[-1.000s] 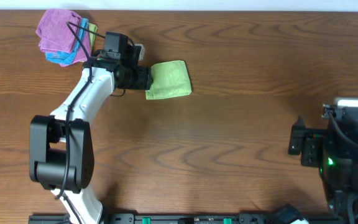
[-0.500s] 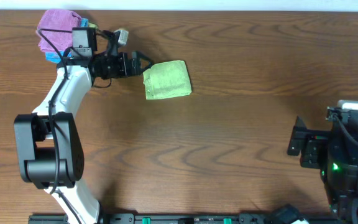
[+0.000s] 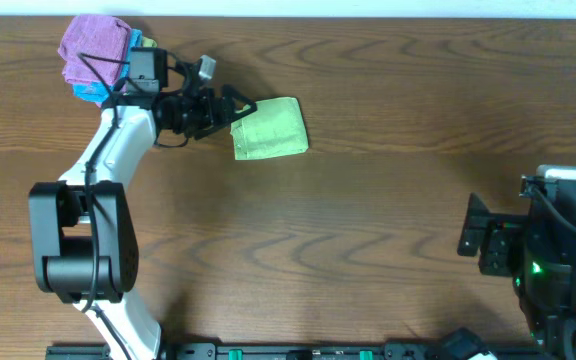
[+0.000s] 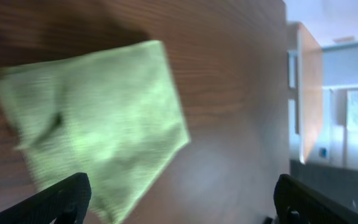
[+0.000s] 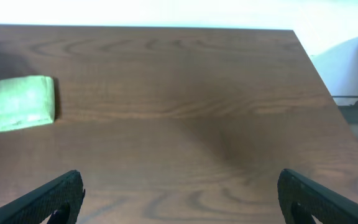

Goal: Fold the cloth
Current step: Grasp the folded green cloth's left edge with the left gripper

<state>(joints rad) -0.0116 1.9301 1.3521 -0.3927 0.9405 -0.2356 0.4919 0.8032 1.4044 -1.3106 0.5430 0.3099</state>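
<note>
Now the left gripper (image 3: 238, 108) is spread wide with nothing pinched, sitting a little right of the purple cloth (image 3: 93, 48). From its wrist, both fingers (image 4: 67, 196) frame open space above green fabric. A second ago this pincer sat narrower at the fabric's left edge; it pulled back toward the purple cloth, and it has now swung out again with its tips over that edge. Whether they touch it, I cannot tell.

The cloth (image 3: 270, 128) lies on the table (image 3: 388, 200), farther right of the purple cloth, past the gripper, and it has not shifted. It is lime-green, folded to a small, slightly tilted near-square, with its left edge rumpled in layers (image 4: 98, 118).

A light-blue cloth (image 3: 90, 92) peeks from under the purple cloth. The right gripper (image 3: 471, 232) hangs far right of the purple cloth, well apart, with its jaws wide and empty.
</note>
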